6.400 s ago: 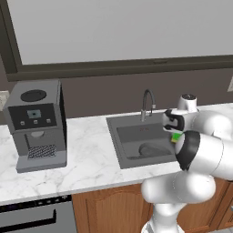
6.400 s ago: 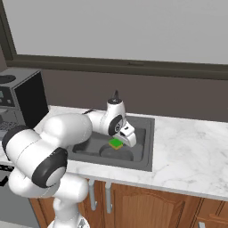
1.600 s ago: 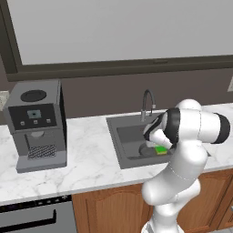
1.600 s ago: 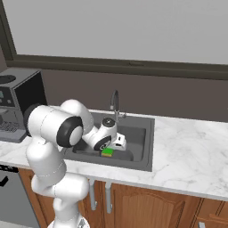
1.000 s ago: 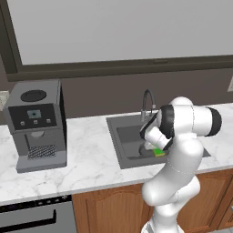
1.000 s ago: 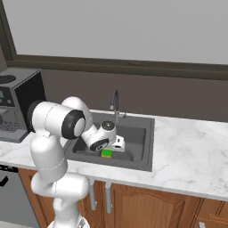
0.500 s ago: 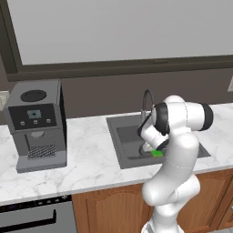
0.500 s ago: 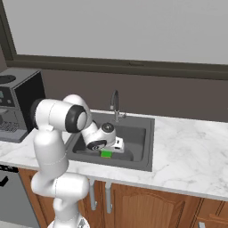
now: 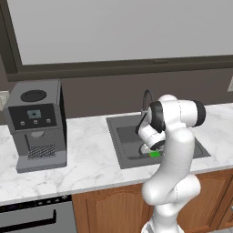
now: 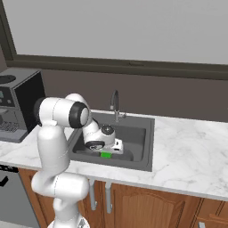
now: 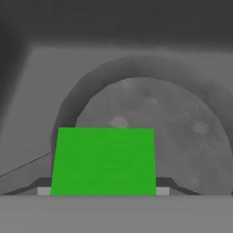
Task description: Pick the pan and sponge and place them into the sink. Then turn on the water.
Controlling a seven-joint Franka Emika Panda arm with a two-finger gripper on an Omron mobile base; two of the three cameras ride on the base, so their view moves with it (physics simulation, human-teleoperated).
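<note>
My gripper (image 10: 108, 150) is down inside the sink (image 10: 147, 143), shut on the green sponge (image 10: 106, 155). In the hand view the sponge (image 11: 103, 161) sits between the fingertips at the bottom edge and hides most of them. Right behind it lies the round dark grey pan (image 11: 152, 125) on the basin floor. From the left base view, the sponge (image 9: 154, 154) shows as a green patch under the hand, near the front wall of the sink (image 9: 116, 146). No water runs from the faucet (image 10: 115, 103).
A coffee machine (image 9: 36, 123) stands on the marble counter left of the sink. The gooseneck faucet (image 9: 146, 97) rises behind the basin, close to my bent arm. Bare counter stretches to the right of the sink (image 10: 191, 151). A dark window sill runs along the back wall.
The hand has sunk lower and shifted a little left in the basin, with the sponge still in its grip. The elbow has swung further over the sink.
</note>
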